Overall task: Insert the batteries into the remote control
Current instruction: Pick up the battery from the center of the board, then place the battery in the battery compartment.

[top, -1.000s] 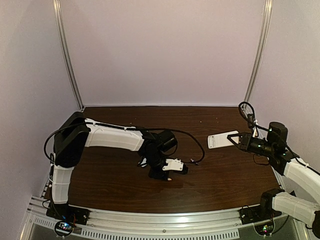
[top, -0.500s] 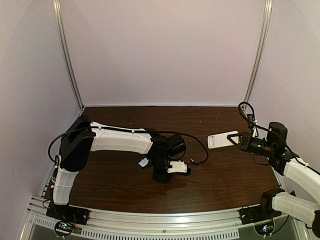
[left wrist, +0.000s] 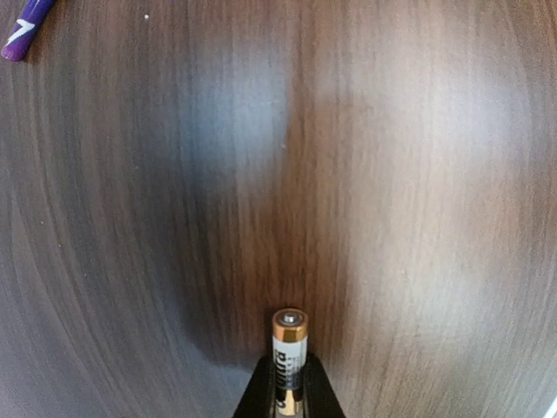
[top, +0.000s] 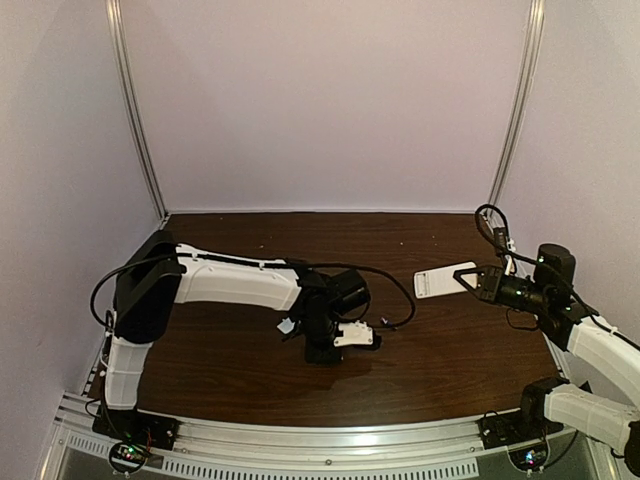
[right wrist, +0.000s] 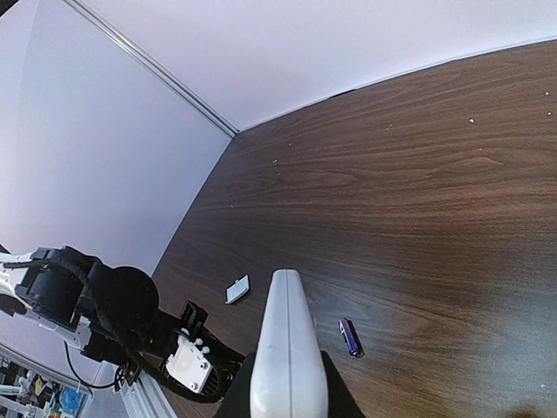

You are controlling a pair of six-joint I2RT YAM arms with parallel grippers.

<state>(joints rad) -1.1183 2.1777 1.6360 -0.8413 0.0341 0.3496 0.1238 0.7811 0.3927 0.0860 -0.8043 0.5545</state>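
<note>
My left gripper (left wrist: 290, 394) is pinched narrow on the gold-brown battery (left wrist: 289, 359), fingers (left wrist: 258, 396) tight against both sides. Its gold cap and metal end poke out past my fingertips, pointing at the dark wood worktop (left wrist: 418, 218). There is dark lettering on its white band, but it is too small to read. I cannot tell whether the cell touches the wood.

From above, that left gripper (top: 330, 350) sits near the middle of the worktop (top: 450, 350), a little toward the near edge. The purple battery (top: 384, 322) lies flat just to its right, apart from it. In my left wrist view the purple battery (left wrist: 24, 28) sits at the top left corner with a white mark on it that is not legible.

A small white flat piece (top: 287, 326) lies on the wood just left of my left gripper.

My right gripper (top: 480, 281) is over by the right edge, clamped on one end of the remote control (top: 444, 280), which is held up off the worktop. My right wrist view shows the remote control (right wrist: 284, 340) as plain white, with no writing. The purple battery (right wrist: 350, 336) lies down on the wood beside it in that view, and the white piece (right wrist: 236, 290) is further left.
</note>
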